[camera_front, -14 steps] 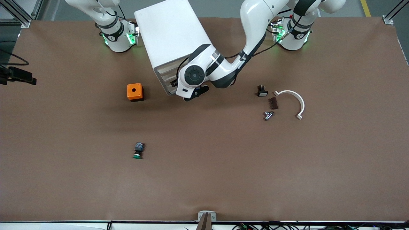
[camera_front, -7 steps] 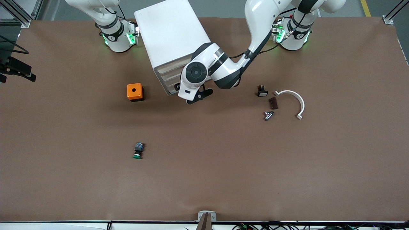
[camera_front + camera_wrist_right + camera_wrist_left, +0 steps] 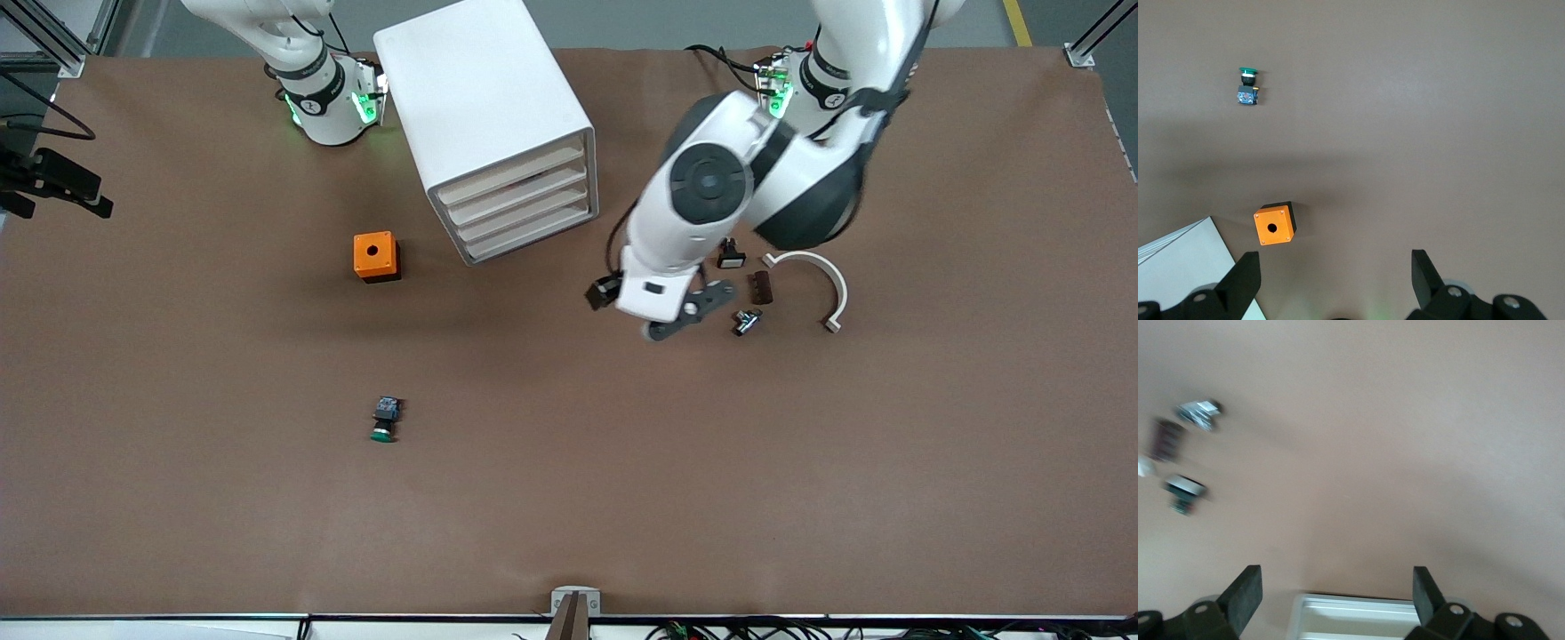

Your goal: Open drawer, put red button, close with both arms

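cabinet [image 3: 484,107]: rounded white box, four shallow drawers all shut, contents hidden | top drawer [image 3: 511,175]: shut | red button: not visible | left gripper [image 3: 1335,593]: released, holds nothing, over bare brown surface [image 3: 800,462] near small parts | right gripper [image 3: 1335,277]: released, waits high up, away from orange box [image 3: 376,256] | green button [image 3: 384,420]: lies on surface.

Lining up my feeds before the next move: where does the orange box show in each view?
Front view: the orange box sits on the table beside the white cabinet, toward the right arm's end.
Left wrist view: not in it.
Right wrist view: the orange box lies close to the cabinet's corner.
Shared landmark: the white cabinet.
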`<action>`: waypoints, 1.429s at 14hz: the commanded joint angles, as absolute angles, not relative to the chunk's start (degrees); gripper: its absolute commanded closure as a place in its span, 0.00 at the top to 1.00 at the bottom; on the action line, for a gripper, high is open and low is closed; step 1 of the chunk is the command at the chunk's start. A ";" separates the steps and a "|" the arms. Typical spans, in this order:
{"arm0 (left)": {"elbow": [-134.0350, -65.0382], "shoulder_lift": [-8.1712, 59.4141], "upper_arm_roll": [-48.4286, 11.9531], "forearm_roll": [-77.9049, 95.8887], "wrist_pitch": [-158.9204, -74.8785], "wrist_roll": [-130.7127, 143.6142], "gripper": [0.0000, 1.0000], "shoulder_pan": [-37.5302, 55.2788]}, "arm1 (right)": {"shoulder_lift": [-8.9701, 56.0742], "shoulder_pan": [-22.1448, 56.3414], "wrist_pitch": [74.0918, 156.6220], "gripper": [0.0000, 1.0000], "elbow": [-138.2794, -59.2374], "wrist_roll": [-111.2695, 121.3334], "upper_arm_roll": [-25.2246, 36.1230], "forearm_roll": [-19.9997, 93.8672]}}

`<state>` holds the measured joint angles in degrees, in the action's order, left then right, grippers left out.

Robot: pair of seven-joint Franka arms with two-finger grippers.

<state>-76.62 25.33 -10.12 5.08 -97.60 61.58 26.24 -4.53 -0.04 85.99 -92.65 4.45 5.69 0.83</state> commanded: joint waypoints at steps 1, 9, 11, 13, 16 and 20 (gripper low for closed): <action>-78.57 18.74 -10.37 3.78 -90.38 50.41 0.99 20.68 | -6.24 -0.35 87.62 1.00 -94.48 4.21 5.45 0.62; -83.12 7.32 -11.26 3.00 -78.13 22.52 0.99 3.69 | -6.06 -0.96 87.98 1.00 -94.39 3.62 5.71 -0.44; -87.17 4.15 -9.32 1.67 -78.31 18.66 0.99 3.78 | -6.15 -0.97 87.63 1.00 -94.48 2.29 5.71 -0.35; -89.64 1.77 -4.59 1.67 -78.49 11.11 0.99 3.87 | -6.07 -1.14 87.54 1.00 -94.57 2.29 5.71 -0.18; -90.62 0.00 -0.45 1.67 -80.58 5.81 0.99 3.52 | -6.06 -1.05 87.36 1.00 -94.48 2.37 5.63 -0.26; -86.50 0.35 1.14 0.62 -87.10 5.27 0.99 2.29 | -5.98 -0.79 87.28 1.00 -94.48 2.55 5.45 -0.26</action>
